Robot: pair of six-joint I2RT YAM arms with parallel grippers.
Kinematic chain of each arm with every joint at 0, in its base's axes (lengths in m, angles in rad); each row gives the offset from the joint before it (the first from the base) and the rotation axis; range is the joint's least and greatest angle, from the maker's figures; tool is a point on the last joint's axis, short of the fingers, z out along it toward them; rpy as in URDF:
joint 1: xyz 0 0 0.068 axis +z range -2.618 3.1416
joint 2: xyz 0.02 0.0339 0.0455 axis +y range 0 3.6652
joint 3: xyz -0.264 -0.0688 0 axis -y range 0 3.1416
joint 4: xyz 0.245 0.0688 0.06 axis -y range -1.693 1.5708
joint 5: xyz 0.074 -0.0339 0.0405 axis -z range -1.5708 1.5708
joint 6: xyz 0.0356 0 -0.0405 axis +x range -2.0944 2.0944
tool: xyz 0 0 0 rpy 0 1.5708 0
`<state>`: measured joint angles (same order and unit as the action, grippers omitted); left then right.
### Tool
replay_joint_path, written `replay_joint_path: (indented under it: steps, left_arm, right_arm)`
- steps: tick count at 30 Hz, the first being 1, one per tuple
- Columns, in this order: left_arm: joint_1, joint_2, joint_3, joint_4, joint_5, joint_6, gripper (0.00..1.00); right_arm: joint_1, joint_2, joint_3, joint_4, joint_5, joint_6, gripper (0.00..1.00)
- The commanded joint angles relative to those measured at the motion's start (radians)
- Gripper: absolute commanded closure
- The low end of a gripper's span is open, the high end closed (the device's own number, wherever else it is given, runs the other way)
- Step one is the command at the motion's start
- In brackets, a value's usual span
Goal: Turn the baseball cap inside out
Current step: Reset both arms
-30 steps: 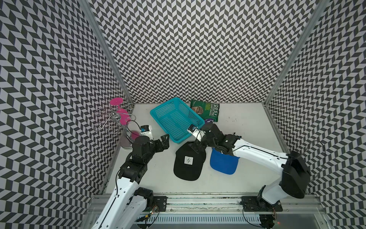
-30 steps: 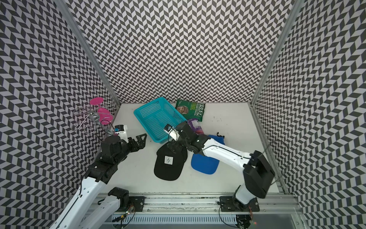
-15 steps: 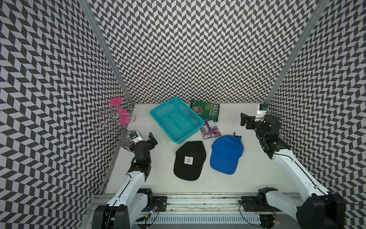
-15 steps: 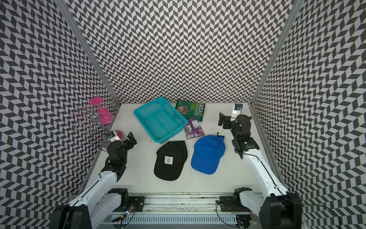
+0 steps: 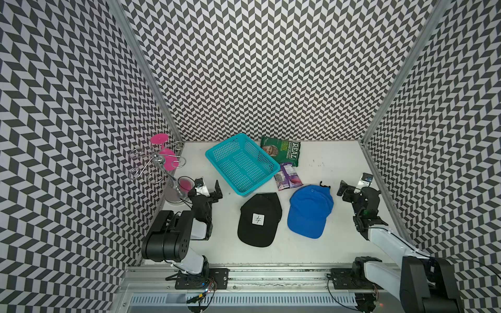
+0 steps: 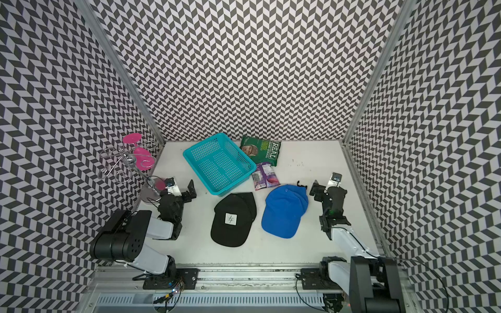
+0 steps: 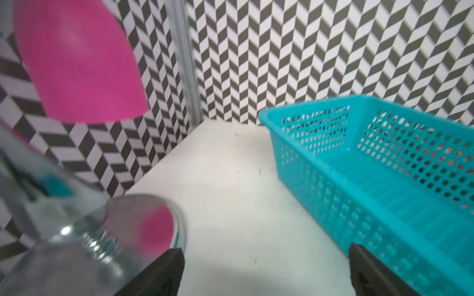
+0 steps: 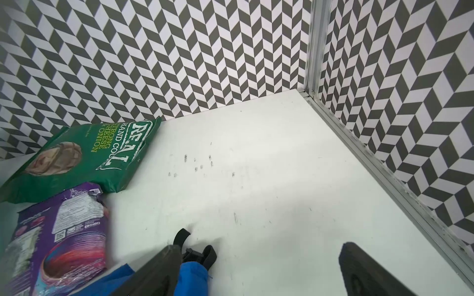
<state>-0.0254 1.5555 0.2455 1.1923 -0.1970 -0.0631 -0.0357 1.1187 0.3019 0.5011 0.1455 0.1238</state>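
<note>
Both arms have drawn back since a second ago. The right gripper, which then reached across the blue cap to the back of the black cap, now sits near the worktop's right edge, jaws spread wide and empty. The left gripper, equally spread and empty, has withdrawn to the left edge beside the wire stand. We find the black cap unmoved, midway along the front edge, just beside the teal basket. The blue cap, on the side toward the right edge, is now uncovered.
</note>
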Motion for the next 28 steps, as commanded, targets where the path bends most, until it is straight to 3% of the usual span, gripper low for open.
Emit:
replay_joint_path:
  steps: [1,4,8,11,13,16,18,28]
  left_arm:
    - [0.008,0.001,0.018,0.04,0.059,0.037,0.0]
    - [0.008,-0.011,0.019,0.021,0.06,0.035,0.0]
    - [0.007,-0.007,0.014,0.037,0.059,0.038,0.0]
    - [0.007,-0.009,0.016,0.03,0.058,0.038,0.0]
    - [0.006,-0.012,0.018,0.024,0.056,0.039,0.0]
    - [0.005,-0.009,0.018,0.026,0.056,0.039,0.0]
    - [0.006,-0.01,0.018,0.026,0.056,0.039,0.0]
    - [0.008,-0.01,0.021,0.019,0.065,0.039,0.0]
  right_arm:
    - [-0.004,0.042,-0.088,0.383,-0.025,-0.015,0.0]
    - [-0.002,0.122,-0.174,0.612,-0.008,0.002,0.0]
    - [-0.004,0.225,-0.137,0.7,-0.049,-0.016,0.0]
    - [0.018,0.354,-0.092,0.742,-0.159,-0.088,0.0]
    - [0.062,0.442,-0.039,0.776,-0.167,-0.149,0.0]
    - [0.075,0.412,-0.003,0.648,-0.128,-0.151,0.0]
    - [0.074,0.43,-0.02,0.711,-0.123,-0.142,0.0]
    - [0.074,0.41,-0.016,0.674,-0.128,-0.151,0.0]
